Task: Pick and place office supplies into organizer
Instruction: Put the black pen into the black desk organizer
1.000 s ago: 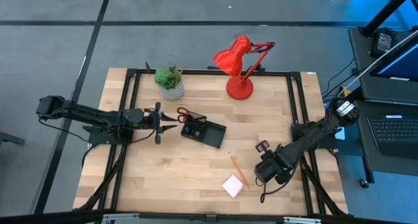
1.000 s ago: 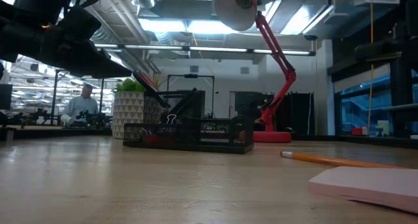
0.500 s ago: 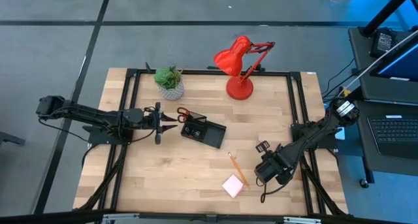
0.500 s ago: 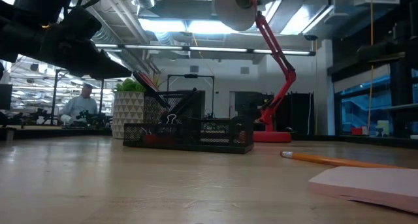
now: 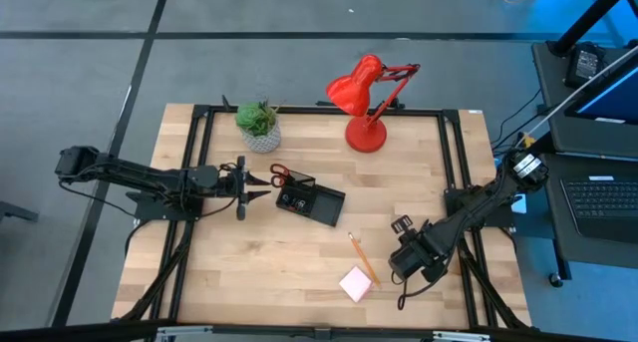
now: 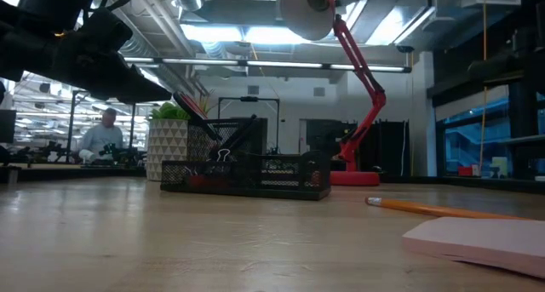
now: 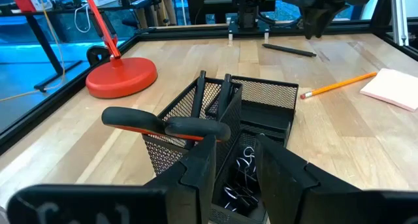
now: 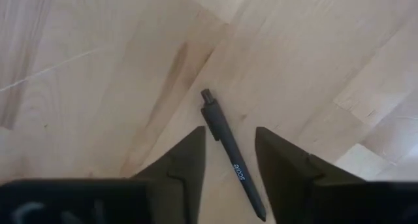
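The black mesh organizer [image 5: 311, 201] [image 7: 264, 103] stands mid-table. Red-handled scissors [image 7: 163, 123] and black pens [image 7: 225, 96] stick up from its taller section, and tiny black clips [image 7: 238, 178] lie in a low compartment. My left gripper [image 7: 232, 165] [image 5: 257, 182] is open, level with the organizer's left end and just short of the scissors' handles. My right gripper [image 8: 228, 152] [image 5: 402, 227] is open and points down, its fingers on either side of a black pen [image 8: 230, 149] that lies flat on the table. The orange pencil [image 5: 361, 258] and the pink pad [image 5: 355, 282] lie left of it.
A red desk lamp [image 5: 364, 98] stands at the far edge, with a potted plant [image 5: 259, 125] left of it. In the low view the pencil [image 6: 426, 208] and pad [image 6: 485, 241] lie near, at the right. A person [image 6: 102, 139] sits in the room beyond.
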